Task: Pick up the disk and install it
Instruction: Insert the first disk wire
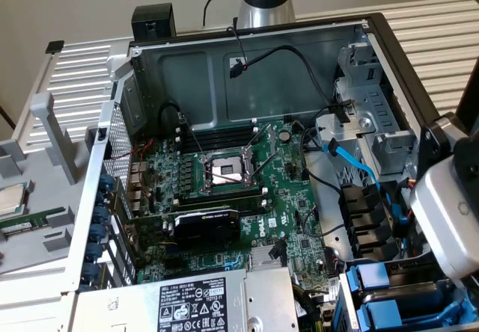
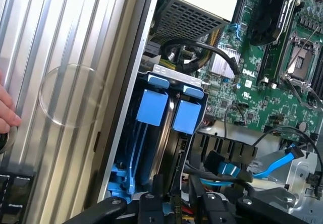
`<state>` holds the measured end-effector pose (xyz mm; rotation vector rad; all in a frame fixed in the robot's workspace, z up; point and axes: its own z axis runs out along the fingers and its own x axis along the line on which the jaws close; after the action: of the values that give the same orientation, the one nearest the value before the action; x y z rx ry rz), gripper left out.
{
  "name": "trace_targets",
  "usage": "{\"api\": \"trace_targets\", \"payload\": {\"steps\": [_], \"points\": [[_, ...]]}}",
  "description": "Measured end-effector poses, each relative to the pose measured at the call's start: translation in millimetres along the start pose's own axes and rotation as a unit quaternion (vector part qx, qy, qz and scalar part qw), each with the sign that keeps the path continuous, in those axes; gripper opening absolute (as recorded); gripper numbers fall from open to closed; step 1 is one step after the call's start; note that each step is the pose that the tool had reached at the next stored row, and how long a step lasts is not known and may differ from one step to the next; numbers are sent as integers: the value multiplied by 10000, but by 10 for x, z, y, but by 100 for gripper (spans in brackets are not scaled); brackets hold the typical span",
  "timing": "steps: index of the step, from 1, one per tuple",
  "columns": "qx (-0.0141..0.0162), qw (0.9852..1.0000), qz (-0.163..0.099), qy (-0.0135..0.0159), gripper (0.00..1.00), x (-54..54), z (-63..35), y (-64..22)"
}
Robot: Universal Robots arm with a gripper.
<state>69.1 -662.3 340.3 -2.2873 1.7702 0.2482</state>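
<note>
The disk stands on edge in the drive bay at the case's corner. Its silver-grey side shows between the two blue tabs of its carrier. In the exterior view the blue carrier sits at the lower right, just below my arm's white wrist housing. My gripper hangs over the near end of the disk. Its black fingers stand on either side of the carrier and are spread open.
Black and blue cables crowd the bay next to the disk. The motherboard fills the case floor, with a silver power-supply box at the front. A person's hand rests at the edge of the ribbed silver panel.
</note>
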Motion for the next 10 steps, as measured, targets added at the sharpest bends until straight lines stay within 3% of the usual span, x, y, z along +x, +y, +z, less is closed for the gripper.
{"api": "trace_targets", "payload": {"steps": [2,7,9,10], "points": [[-18,10000,6,-15,34,2,2,1],[-27,10000,11,-67,32,17,-2,-13],[-33,10000,13,-91,18,30,-3,-23],[-31,9999,13,-99,17,31,-4,-23]]}}
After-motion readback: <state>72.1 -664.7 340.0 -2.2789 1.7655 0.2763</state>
